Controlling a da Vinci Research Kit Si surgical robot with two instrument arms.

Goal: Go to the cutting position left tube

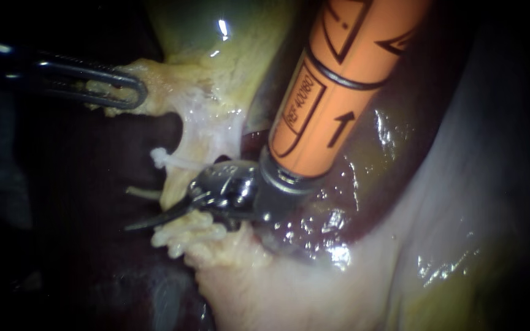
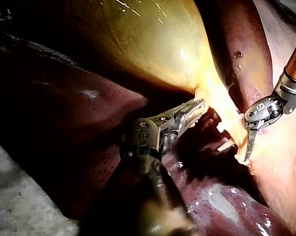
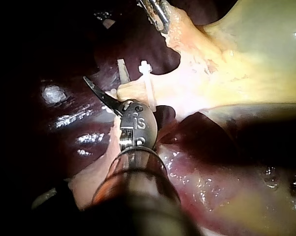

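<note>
Left instrument (image 1: 127, 92): enters from the left; its jaws are clamped on the yellow tissue (image 1: 154, 86) at the gallbladder's (image 1: 216, 43) narrow end.
Right instrument (image 1: 148, 222): orange shaft from the upper right; two dark curved blades lie together, pointing left.
Tube (image 1: 178, 181): pale yellow strand running down from the gripped tissue; the blades cross just below it. Whether it is the left tube I cannot tell.
White clip (image 1: 161, 157): across the strand, above the blades.
Second clip (image 1: 141, 193): just left of the tube.
Liver (image 1: 369, 178): dark red, right of the shaft.

Just below clip (image 1: 165, 158), right instrument (image 1: 154, 219), perhaps against tube (image 1: 176, 187).
</note>
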